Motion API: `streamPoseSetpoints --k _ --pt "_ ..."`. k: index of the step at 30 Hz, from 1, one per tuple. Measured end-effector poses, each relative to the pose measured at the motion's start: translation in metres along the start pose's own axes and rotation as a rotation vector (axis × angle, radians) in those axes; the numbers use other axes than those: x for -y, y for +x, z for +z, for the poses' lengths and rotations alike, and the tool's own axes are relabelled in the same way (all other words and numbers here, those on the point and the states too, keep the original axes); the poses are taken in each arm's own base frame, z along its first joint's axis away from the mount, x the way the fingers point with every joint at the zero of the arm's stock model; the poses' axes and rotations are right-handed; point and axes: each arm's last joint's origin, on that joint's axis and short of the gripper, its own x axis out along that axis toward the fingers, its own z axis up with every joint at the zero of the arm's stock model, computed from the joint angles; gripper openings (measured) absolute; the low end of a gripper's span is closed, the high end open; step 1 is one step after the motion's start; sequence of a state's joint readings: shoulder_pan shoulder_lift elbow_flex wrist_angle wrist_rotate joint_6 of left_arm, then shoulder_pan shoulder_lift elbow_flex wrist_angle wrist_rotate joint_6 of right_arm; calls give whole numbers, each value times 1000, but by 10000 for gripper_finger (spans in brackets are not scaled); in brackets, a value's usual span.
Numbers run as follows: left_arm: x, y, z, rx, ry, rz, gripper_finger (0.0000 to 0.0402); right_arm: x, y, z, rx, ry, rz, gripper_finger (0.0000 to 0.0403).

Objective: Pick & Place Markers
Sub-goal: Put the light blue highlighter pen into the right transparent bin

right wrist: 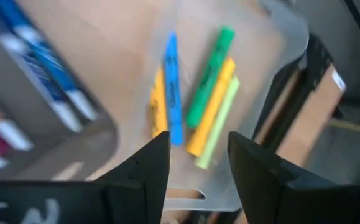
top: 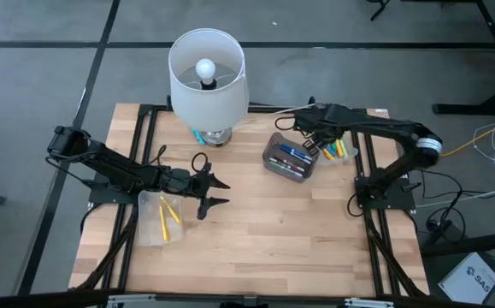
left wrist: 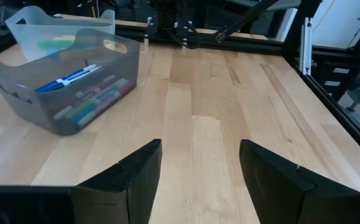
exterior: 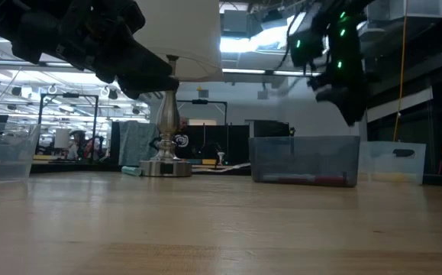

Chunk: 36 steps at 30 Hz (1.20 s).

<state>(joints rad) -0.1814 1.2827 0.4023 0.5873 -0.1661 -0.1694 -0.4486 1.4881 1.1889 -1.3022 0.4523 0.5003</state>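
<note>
Right gripper (right wrist: 195, 165), dark fingers parted and empty, hovers over slim markers (right wrist: 192, 93) in clear bin (right wrist: 279, 37)

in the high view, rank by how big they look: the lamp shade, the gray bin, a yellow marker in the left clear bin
1. lamp shade, though it sits nearer the camera
2. gray bin
3. yellow marker

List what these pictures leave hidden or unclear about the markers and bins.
- Teal item at the lamp base: high view, white lampshade covers most of it.
- Markers in the grey translucent bin: low view, frosted wall blurs them; count unclear.
- Clear bin by the left gripper: high view, yellow markers too small to count surely.
</note>
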Motion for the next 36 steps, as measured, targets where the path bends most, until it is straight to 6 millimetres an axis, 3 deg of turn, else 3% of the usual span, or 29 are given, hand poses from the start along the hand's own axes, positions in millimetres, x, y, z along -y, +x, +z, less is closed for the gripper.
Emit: streamPoseSetpoints --k 5,8,16,19,22,36 --pt "0 0 0 0 -1 0 212 10 -41 -21 291 45 167 160" --pt "0 0 0 0 -1 0 212 8 -55 -44 522 10 415 160" --pt "0 0 0 0 -1 0 212 -4 -45 -98 1069 -181 1210 160" --pt "0 0 0 0 -1 0 212 -6 -35 -111 1253 -235 1398 160" --pt "0 0 0 0 -1 0 212 -8 -22 -122 1362 -251 1466 160" --pt "-8 1 6 47 -104 16 212 -7 27 -152 1479 -249 1447 160"
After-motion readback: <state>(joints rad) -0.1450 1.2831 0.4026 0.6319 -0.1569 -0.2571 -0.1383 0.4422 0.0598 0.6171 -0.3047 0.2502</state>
